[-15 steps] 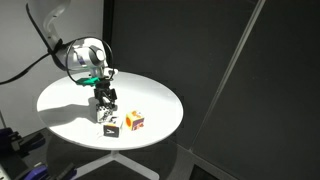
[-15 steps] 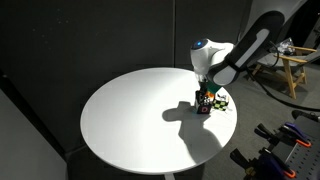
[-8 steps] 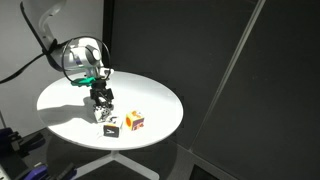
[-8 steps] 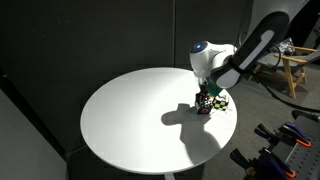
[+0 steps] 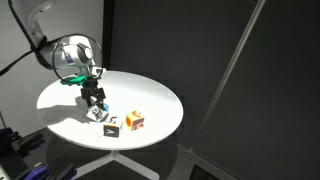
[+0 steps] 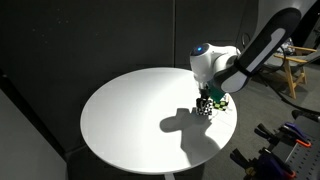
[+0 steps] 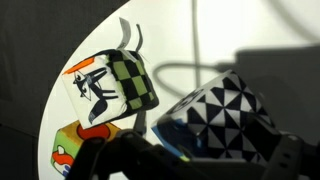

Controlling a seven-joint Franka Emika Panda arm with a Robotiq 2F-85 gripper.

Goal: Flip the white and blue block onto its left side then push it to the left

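Note:
The white and blue block point(image 7: 222, 118) is right of centre in the wrist view, tilted, with its black-and-white patterned face up and a blue side point(image 7: 168, 135) to the left. My gripper point(image 7: 200, 155) has its dark fingers on either side of the block and is open. In both exterior views the gripper point(image 5: 95, 100) point(image 6: 208, 101) is just above the tilted block point(image 5: 98, 113) point(image 6: 205, 110), low over the round white table point(image 5: 150, 100) near its edge.
A black block with a white mark point(image 5: 112, 126) and an orange, yellow and red cube point(image 5: 134, 121) lie just beside it. In the wrist view the marked block point(image 7: 108, 88) shows a green checkered side and the cube point(image 7: 65, 150) is at lower left. The table edge is close.
The gripper has moved toward the table's middle, and the white and blue block now sits tilted in about the same spot. The other two blocks have not moved.

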